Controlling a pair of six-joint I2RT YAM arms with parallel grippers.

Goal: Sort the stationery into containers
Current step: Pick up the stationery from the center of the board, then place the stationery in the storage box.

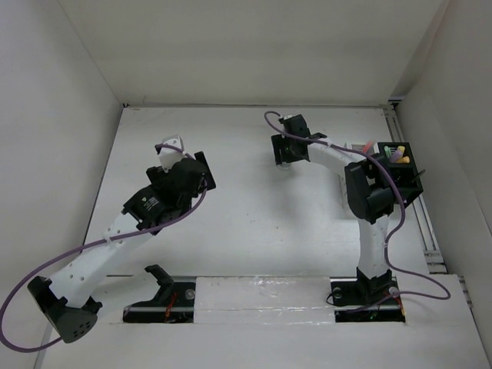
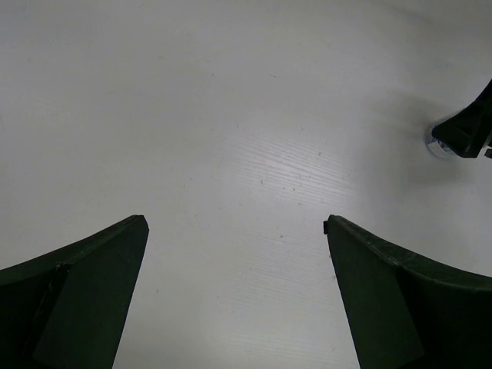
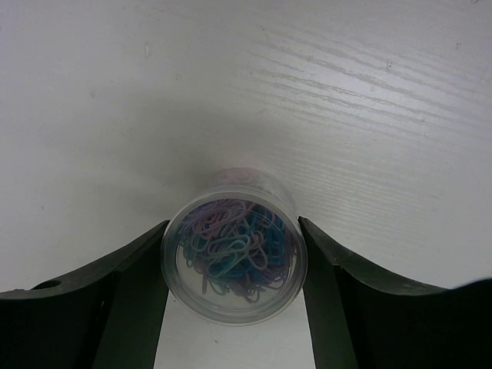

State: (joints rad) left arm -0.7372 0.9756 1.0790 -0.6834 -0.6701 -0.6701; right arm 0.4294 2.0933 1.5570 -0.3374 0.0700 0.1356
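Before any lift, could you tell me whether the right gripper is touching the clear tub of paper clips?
Touching. The right wrist view shows the right gripper with fingers flush against both sides of the tub.

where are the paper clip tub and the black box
clip tub (image 3: 234, 257), right wrist view, on the middle of its clear top
black box (image 1: 416, 172), top view, on its right rim

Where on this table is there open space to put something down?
Bare tabletop lies between the two arms and along the far wall left of the right gripper, which clasps a paper-clip tub. Under the left gripper is bare too. Crowded: the right edge, around the black box of highlighters.
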